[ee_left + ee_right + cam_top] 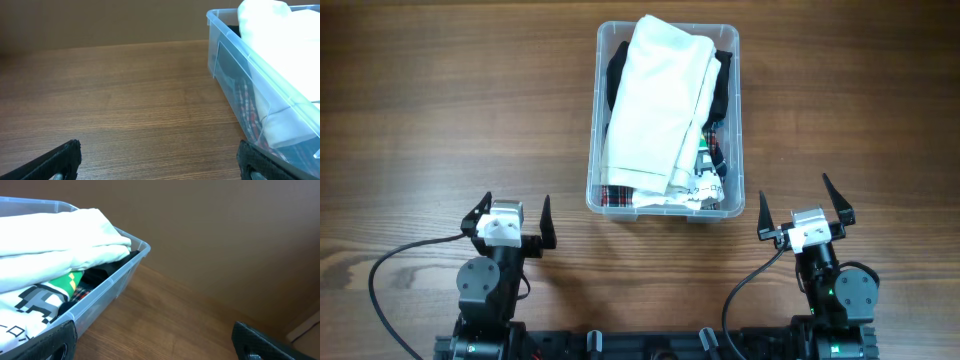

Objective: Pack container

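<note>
**Container filled; both claws idle and empty**

We find the container (pixel 593 150) standing on the table (pixel 440 100), ahead of the two arms and between them, a little nearer the right arm's side. Its long sides run away from the robot. It touches neither claw.

The left claw (pixel 515 207) sits short of the near left corner, fingers spread wide with nothing between them. The right claw (pixel 794 190) sits just off the near right corner, likewise spread and holding nothing. Each wrist view shows its own fingertips wide apart.

Contents: a white garment (pixel 655 100) lies on top, folded lengthwise, and in the wrist views it heaps above the rim. Beneath it we note a black garment (pixel 617 70) at the far left, a plaid cloth (pixel 617 197) at the near end, and a green and white printed cloth (pixel 65 282) along the right wall.

Handling, in our judgement: the container is thin, stiff plastic and light for its bulk even when loaded with cloth. Its smooth walls would slip under a pinch. The rolled rim is the sound place to grip, best at the middle of each long side with one claw per side, so that it lifts level. The garments are soft and will give way. The white one could be pressed down, though it may spring back
</note>
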You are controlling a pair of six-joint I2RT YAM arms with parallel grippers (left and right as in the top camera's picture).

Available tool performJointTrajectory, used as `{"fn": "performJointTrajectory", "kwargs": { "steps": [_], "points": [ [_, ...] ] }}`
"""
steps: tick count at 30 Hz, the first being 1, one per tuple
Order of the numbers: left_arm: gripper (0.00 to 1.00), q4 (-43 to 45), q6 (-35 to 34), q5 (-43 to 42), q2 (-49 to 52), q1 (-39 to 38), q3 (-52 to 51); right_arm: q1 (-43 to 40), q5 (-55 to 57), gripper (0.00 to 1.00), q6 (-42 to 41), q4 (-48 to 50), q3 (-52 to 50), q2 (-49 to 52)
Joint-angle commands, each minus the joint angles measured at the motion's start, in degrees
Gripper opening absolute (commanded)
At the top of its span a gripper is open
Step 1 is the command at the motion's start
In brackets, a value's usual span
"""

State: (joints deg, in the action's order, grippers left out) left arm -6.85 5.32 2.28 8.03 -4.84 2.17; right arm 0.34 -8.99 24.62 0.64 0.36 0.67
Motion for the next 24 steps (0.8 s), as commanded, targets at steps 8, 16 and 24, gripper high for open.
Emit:
{"fn": "performJointTrajectory", "kwargs": {
  "steps": [8,16,24],
  "points": [
    [1.0,0.0,0.7,0.6,0.0,0.3,-0.5,0.2,-1.2,1.0,0.9,0.2,-0.1,-0.5],
    [1.0,0.0,0.7,0.6,0.0,0.3,-0.5,0.2,-1.4,1.0,-12.8,0.2,-0.1,-0.5],
    [1.0,0.0,0.7,0.6,0.0,0.3,-0.5,0.2,0.3,1.0,-25.0,0.1,-0.1,-0.4]
  ]
}}
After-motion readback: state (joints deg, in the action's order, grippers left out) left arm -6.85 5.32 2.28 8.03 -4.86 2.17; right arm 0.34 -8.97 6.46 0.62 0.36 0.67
